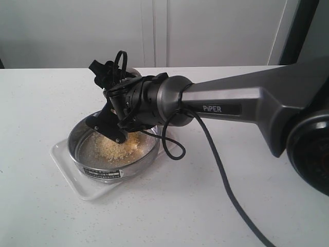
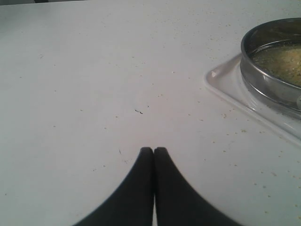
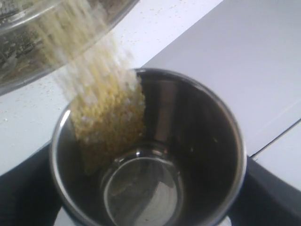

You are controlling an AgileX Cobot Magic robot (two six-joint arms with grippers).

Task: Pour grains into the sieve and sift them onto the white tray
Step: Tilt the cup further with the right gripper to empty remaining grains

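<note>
The sieve (image 1: 134, 162) stands inside the white tray (image 1: 69, 172), its black label plate (image 1: 105, 174) facing the front. A heap of yellow and off-white grains (image 1: 121, 147) lies on its mesh. My right gripper (image 1: 109, 129) hangs over the sieve, shut on a small steel cup (image 3: 197, 136) tipped toward it. Grains (image 3: 106, 108) slide over the cup's lip and fall into the sieve (image 3: 28, 61). In the exterior view the cup is partly hidden behind the gripper. My left gripper (image 2: 154, 151) is shut and empty above bare table, away from the sieve (image 2: 263, 77) and tray (image 2: 225, 87).
The white table (image 1: 216, 206) runs to a back edge near the wall. The right arm's black cable (image 1: 226, 190) trails across the table in front of the arm. Stray granules speckle the table around the tray (image 2: 221, 136).
</note>
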